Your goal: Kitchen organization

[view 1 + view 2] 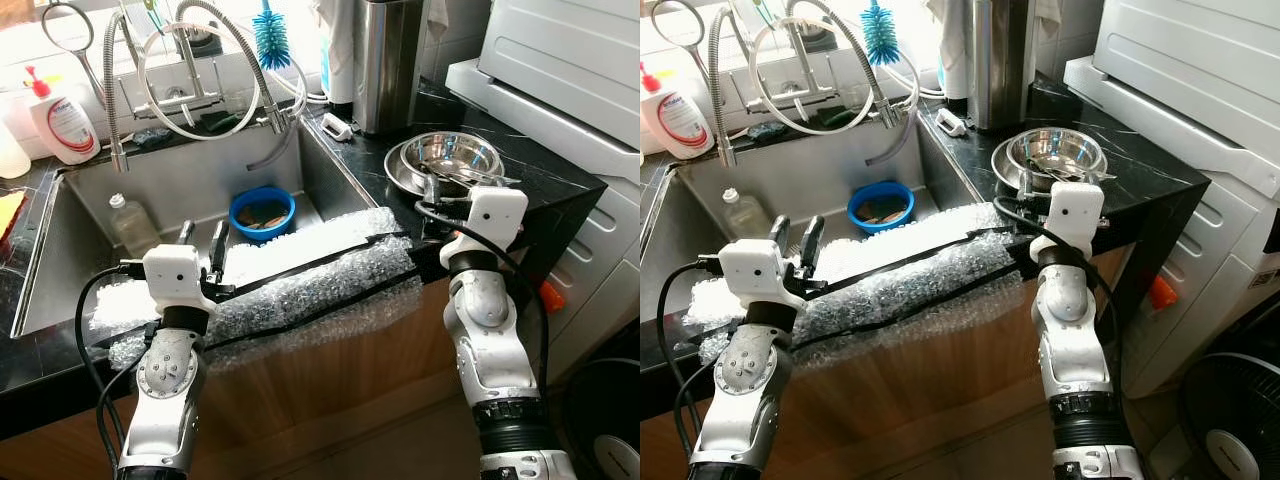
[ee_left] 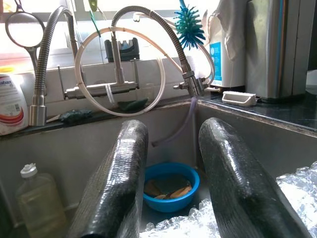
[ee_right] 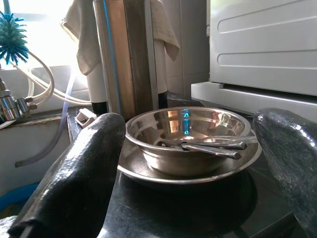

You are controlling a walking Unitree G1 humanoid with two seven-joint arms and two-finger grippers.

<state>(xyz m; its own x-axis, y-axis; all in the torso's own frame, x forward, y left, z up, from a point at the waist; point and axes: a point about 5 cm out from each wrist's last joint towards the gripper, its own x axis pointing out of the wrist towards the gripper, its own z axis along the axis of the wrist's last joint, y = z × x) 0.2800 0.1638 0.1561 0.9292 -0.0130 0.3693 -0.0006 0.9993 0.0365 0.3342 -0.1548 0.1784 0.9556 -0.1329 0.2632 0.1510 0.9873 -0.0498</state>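
Right gripper (image 3: pixel 188 163) of mine hangs spread wide and empty just short of the steel bowl (image 1: pixel 451 156) on the black counter (image 1: pixel 545 170) beside the sink (image 1: pixel 180 190), while my left gripper (image 2: pixel 171 183), likewise unclenched, hovers over that sink's bubble-wrapped front edge (image 1: pixel 300 275), facing the blue bowl (image 1: pixel 262 213) inside.

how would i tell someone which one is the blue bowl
Start at the steel sink set in the black counter. The blue bowl stands on the sink floor towards its back right corner, under the hose of the tap, beyond the bubble wrap. It is the sink's one blue thing; the bowls on the counter are steel.
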